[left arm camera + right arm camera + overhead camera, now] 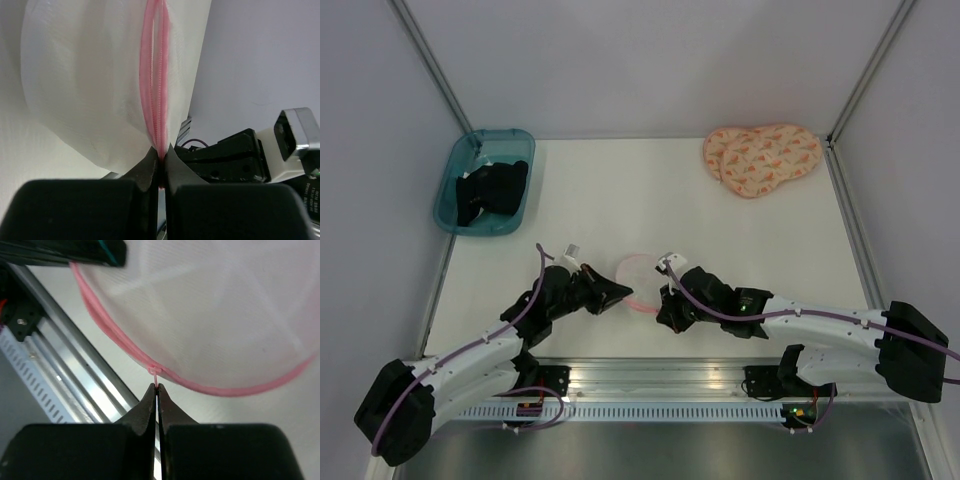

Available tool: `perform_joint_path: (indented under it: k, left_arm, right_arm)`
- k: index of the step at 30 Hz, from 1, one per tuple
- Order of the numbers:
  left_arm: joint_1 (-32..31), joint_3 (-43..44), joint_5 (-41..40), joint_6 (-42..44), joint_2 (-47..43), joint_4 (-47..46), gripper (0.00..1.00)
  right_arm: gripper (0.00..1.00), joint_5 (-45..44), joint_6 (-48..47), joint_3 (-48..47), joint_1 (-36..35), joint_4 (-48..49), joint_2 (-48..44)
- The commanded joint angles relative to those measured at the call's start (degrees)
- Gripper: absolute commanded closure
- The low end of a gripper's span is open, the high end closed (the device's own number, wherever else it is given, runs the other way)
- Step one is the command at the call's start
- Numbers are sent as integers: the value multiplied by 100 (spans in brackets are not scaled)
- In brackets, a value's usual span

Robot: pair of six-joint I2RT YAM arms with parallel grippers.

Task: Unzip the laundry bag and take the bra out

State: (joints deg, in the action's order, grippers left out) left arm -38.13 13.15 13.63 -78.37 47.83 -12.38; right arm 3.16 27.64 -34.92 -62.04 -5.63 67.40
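The left pincer (160, 156) is pinched shut on the pink zip (156, 90) of the laundry bag (85, 85), the right pincer (158, 388) on its pink tab (155, 373), the bag between both.

Bare table (620, 190) beyond laundry bag (639, 274)

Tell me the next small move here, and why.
Probably ease the right gripper away, drawing its small pink tab along the edging, while the left gripper holds firm. Both are shut on the laundry bag, the left on the pink zip, which looks closed near the fingers.
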Motion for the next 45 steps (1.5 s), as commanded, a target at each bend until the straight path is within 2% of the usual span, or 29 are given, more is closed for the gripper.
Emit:
perform_joint_path:
  k: [1, 7, 13, 21, 29, 35, 39, 41, 43, 44, 45]
  left_arm:
    - [-19, 381, 17, 436, 199, -9, 98]
    - [-10, 618, 535, 673, 831, -273, 98]
    - [-10, 917, 887, 1016, 1219, -318, 98]
    - [112, 1681, 1501, 1675, 2018, -309, 98]
    - [157, 1911, 1889, 1842, 2616, -923, 98]
    - [157, 2323, 2574, 2079, 3460, -1003, 98]
    - [157, 2438, 2654, 2133, 3654, -1047, 97]
    - [165, 2360, 2435, 2124, 3436, -1100, 69]
    - [157, 2228, 2111, 2115, 3233, -1030, 50]
    - [165, 2192, 2005, 2141, 2989, -977, 29]
    - [165, 2123, 1925, 2141, 2882, -864, 19]
  right_arm:
    - [100, -1052, 22, -173, -10, -1185, -139]
    - [99, -2634, 215, -314, 16, -1880, 54]
    - [100, -4173, 251, -516, 314, -1750, 493]
    - [100, -4122, -259, -718, 992, -449, 1170]
    - [100, -4622, -250, -754, 1097, -562, 1092]
    - [100, -4622, -347, -754, 1247, -387, 1092]
    - [100, -4526, -373, -727, 1247, -333, 934]
    - [100, -4561, -321, -762, 1238, -465, 890]
    - [100, -4753, -181, -754, 1247, -685, 863]
    - [100, -4833, -136, -745, 1247, -807, 846]
    - [100, -4912, -75, -753, 1247, -878, 845]
